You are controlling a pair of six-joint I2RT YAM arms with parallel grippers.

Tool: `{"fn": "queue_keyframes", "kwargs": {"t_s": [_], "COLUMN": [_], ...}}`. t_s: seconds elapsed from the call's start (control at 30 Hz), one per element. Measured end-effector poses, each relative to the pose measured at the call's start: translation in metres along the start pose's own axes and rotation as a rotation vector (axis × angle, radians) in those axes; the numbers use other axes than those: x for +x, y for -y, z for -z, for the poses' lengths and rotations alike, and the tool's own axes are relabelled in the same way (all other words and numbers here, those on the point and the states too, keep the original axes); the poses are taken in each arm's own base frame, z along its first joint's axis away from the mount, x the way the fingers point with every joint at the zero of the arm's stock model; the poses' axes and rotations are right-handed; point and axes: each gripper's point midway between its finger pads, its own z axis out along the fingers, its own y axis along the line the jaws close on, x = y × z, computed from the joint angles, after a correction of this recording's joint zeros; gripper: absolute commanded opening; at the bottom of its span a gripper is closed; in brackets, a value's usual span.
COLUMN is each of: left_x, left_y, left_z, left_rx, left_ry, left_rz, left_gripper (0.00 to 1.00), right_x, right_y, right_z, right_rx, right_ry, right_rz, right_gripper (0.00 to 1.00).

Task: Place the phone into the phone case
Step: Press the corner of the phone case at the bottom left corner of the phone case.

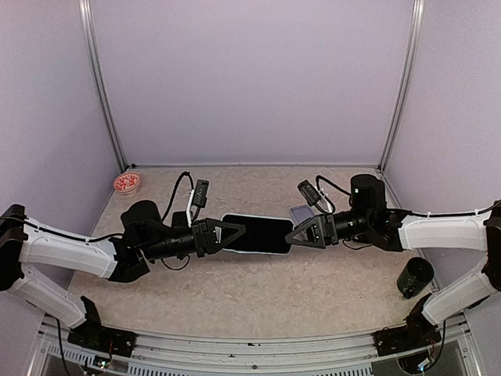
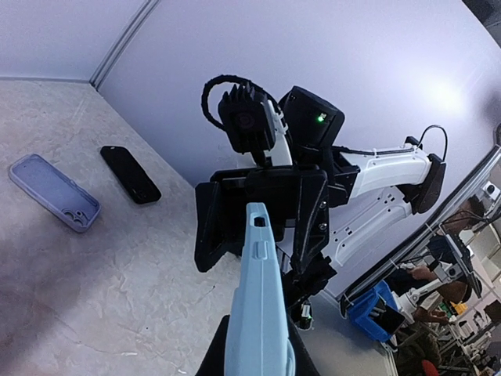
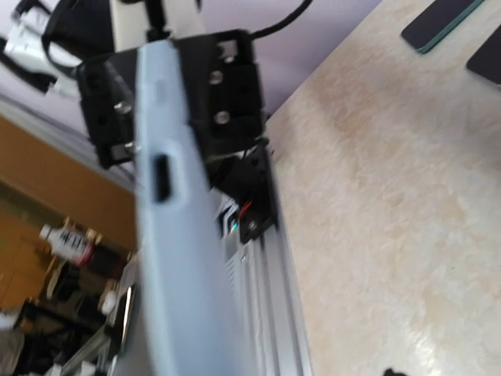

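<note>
Phone (image 1: 254, 233) seated in light-blue case (image 2: 254, 313), held aloft, long axis running straight out from left gripper (image 1: 233, 233) toward right gripper (image 1: 295, 233). Left jaws clamped on its near end. Right jaws flanking the far end; gripping or released, cannot tell. Equally near both.

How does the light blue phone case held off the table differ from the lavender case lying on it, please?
Colour: the light blue case against the lavender case. Pose: the light blue case is raised, clamped in the left tool; the lavender case lies flat on the table. Contents: the light blue case seems filled by a dark-screened phone; the lavender case is empty. Both are pale phone cases.
</note>
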Motion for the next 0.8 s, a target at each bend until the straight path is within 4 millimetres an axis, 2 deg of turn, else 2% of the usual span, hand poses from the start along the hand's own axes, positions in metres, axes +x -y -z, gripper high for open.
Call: {"fn": "queue_keyframes", "kwargs": {"t_s": [0.17, 0.33, 0.5, 0.67, 0.73, 0.8], "left_x": [-0.010, -0.014, -0.020, -0.028, -0.030, -0.029], "left_y": [0.004, 0.006, 0.002, 0.005, 0.005, 0.004], "left_z": [0.003, 0.006, 0.012, 0.018, 0.019, 0.020], "left_rx": [0.027, 0.051, 0.031, 0.016, 0.015, 0.009], "left_ry": [0.019, 0.014, 0.037, 0.068, 0.076, 0.078], "left_rz": [0.011, 0.024, 0.037, 0.031, 0.033, 0.039], "left_gripper": [0.00, 0.00, 0.00, 0.00, 0.00, 0.00], "right_x": [-0.010, -0.016, -0.025, -0.030, -0.029, -0.028], "right_y": [0.002, 0.000, -0.003, -0.017, -0.020, -0.021], "right_z": [-0.003, -0.016, -0.039, -0.062, -0.064, -0.065], "right_rx": [0.033, 0.044, 0.020, -0.023, -0.032, -0.035], "right_ry": [0.057, 0.079, 0.071, 0.046, 0.041, 0.037], "right_rz": [-0.018, -0.027, -0.036, -0.009, 0.000, 0.006], "right_gripper": [0.67, 0.60, 0.44, 0.26, 0.25, 0.30]}}
